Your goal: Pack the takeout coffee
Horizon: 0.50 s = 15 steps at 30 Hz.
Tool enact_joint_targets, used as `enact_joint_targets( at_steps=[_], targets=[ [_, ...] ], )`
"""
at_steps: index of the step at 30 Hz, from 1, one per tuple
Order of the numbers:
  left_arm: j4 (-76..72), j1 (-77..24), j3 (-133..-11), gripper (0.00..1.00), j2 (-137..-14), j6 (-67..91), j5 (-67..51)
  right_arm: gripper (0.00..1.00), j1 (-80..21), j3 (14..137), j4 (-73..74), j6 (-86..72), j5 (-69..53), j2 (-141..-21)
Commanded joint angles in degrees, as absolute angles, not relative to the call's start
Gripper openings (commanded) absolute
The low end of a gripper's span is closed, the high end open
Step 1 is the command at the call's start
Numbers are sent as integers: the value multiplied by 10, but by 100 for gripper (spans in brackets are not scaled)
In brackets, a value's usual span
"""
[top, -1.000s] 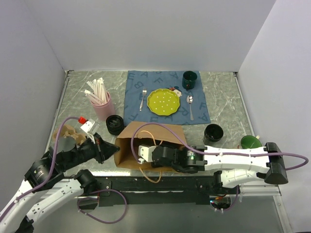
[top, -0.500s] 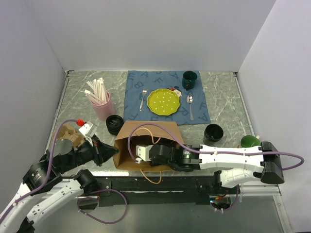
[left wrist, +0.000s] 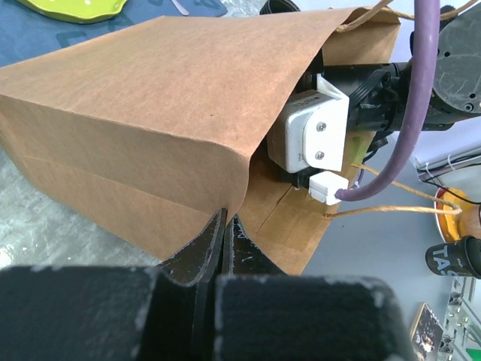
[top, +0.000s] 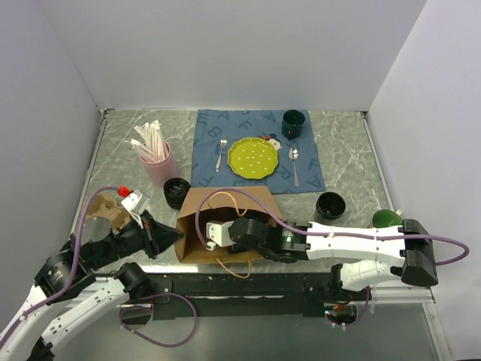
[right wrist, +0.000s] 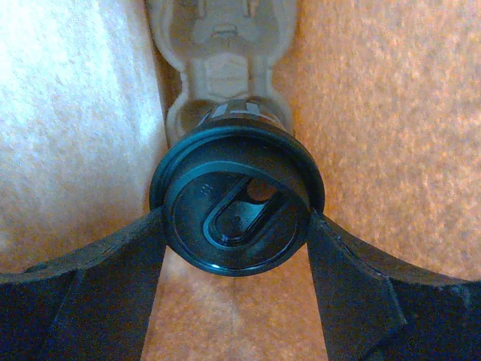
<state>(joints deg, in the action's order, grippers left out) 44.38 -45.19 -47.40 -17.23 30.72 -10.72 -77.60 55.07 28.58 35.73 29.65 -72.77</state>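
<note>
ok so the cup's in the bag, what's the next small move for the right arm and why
Probably ease the cup a bit deeper, toward the cardboard tray beyond it, before letting go. The right pincer is shut on the lidded cup inside the paper bag, and whether it is seated cannot be told. The left pincer pinches the bag's edge, holding the mouth open.

Left tool (left wrist: 225, 229) pinched closed; right tool (right wrist: 237, 226) clamped.

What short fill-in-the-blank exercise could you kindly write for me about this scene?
The right gripper holds the takeout coffee ____ the paper bag.
The takeout coffee's lid is coloured ____.
The plate lies on a ____ placemat.
Missing words: inside; black; blue.
</note>
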Motion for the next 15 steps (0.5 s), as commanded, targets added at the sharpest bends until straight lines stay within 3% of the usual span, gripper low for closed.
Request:
enact_joint_targets(
  at_steps=[1, 15],
  targets=[
    [420, -450, -470, 1, -167, 313, -129, 50, -766, 557, 249, 385, 280, -740],
    [434, -450, -474, 1, -171, 299, -120, 49, -764, 635, 272, 416, 282, -773]
  ],
)
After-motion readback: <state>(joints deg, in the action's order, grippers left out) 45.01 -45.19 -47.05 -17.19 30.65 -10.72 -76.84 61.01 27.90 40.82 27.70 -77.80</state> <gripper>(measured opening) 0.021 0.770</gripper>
